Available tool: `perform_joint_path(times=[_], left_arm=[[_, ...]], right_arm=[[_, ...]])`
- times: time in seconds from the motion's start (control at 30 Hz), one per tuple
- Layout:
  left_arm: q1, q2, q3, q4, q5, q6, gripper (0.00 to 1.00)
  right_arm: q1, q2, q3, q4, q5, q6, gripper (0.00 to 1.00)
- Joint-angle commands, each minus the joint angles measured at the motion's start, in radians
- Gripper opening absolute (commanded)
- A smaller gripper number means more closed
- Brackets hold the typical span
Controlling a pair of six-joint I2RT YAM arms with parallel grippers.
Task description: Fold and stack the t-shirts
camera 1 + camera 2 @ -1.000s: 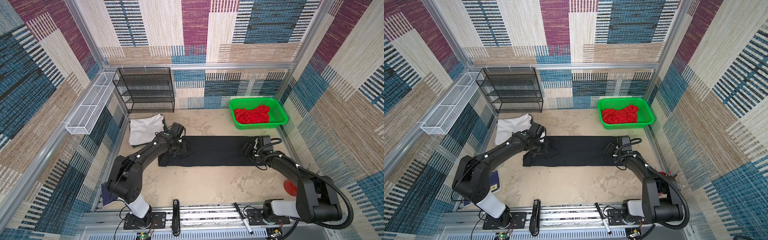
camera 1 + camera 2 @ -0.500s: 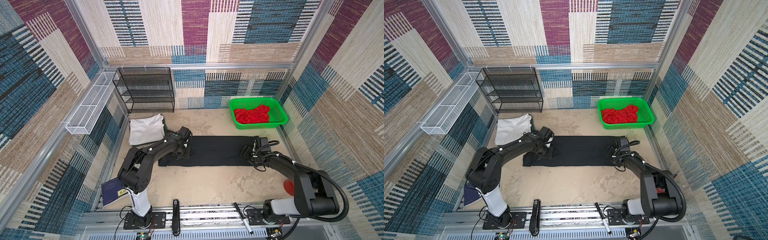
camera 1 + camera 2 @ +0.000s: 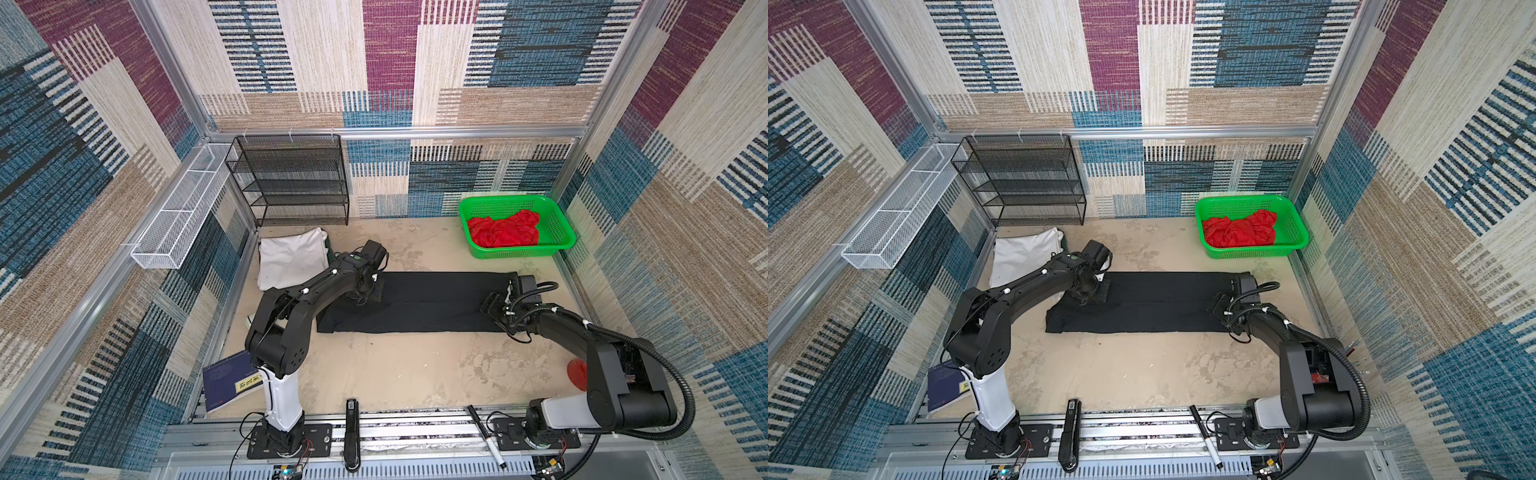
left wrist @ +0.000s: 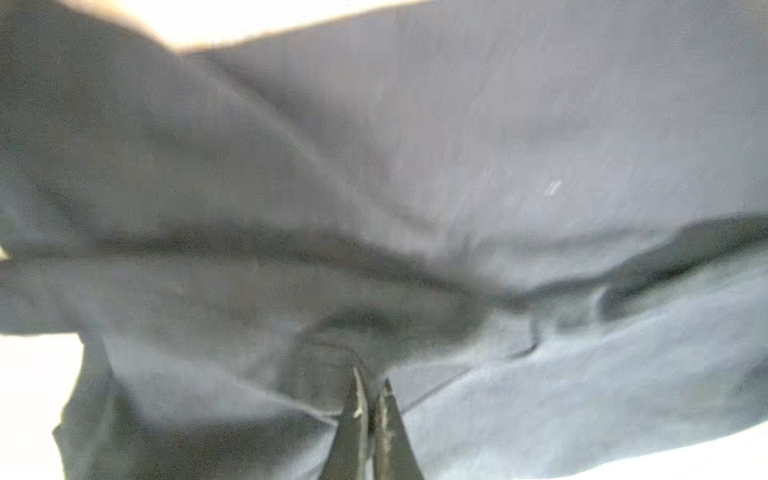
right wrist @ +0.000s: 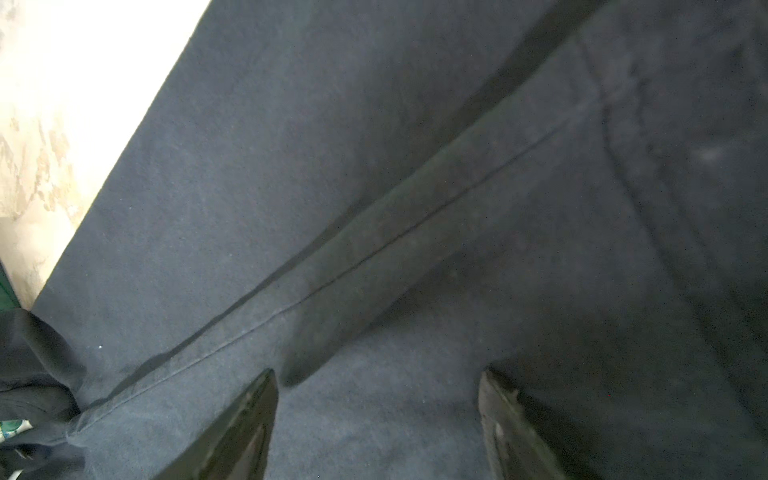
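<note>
The black t-shirt point(image 3: 428, 301) lies banded across the worktop point(image 3: 395, 365), our left tool point(image 4: 371, 395) pinched shut on its nine-o'clock end, our right tool point(image 5: 379, 376) spread wide over its three-o'clock end, likely so we can fold it.

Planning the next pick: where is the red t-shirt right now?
In a top view the red t-shirt lies crumpled in the green basket at the far right corner, beyond the right end of the black t-shirt.

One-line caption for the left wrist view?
Left gripper shut on a bunched fold of the black t-shirt.
</note>
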Motion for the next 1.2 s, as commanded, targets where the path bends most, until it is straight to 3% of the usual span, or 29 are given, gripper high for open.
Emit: perform_joint_path(times=[0.0,0.27,0.4,0.53,0.63,0.77,0.9,1.03,1.17], left_arm=[[-0.001,0.071,0.13,-0.123,-0.06,0.127,0.0],[-0.013,0.316,0.531,-0.347,-0.087,0.246,0.05],[-0.041,0.337,0.577,-0.332,-0.087,0.267,0.21],[-0.059,0.256,0.471,-0.21,-0.085,0.261,0.31],[-0.057,0.111,0.267,-0.009,-0.068,0.237,0.35],[-0.022,-0.011,0.077,0.086,-0.095,0.166,0.38],[0.072,-0.024,0.043,0.018,-0.118,0.075,0.38],[0.158,-0.033,0.001,0.056,0.012,0.02,0.36],[0.156,-0.036,-0.022,0.065,0.067,0.01,0.37]], right_arm=[[-0.002,0.004,-0.012,-0.001,0.0,-0.007,0.78],[-0.005,-0.018,-0.038,0.001,-0.008,-0.005,0.78],[-0.005,-0.035,-0.051,-0.001,-0.008,-0.004,0.78],[-0.008,-0.041,-0.056,-0.014,0.002,-0.006,0.78],[-0.013,-0.04,-0.059,-0.018,0.001,-0.007,0.78],[-0.014,-0.056,-0.061,-0.017,-0.007,-0.011,0.78],[-0.015,-0.065,-0.061,-0.007,-0.016,-0.016,0.78],[-0.015,-0.057,-0.065,0.002,-0.029,-0.016,0.78],[-0.015,-0.058,-0.071,0.007,-0.031,-0.012,0.78]])
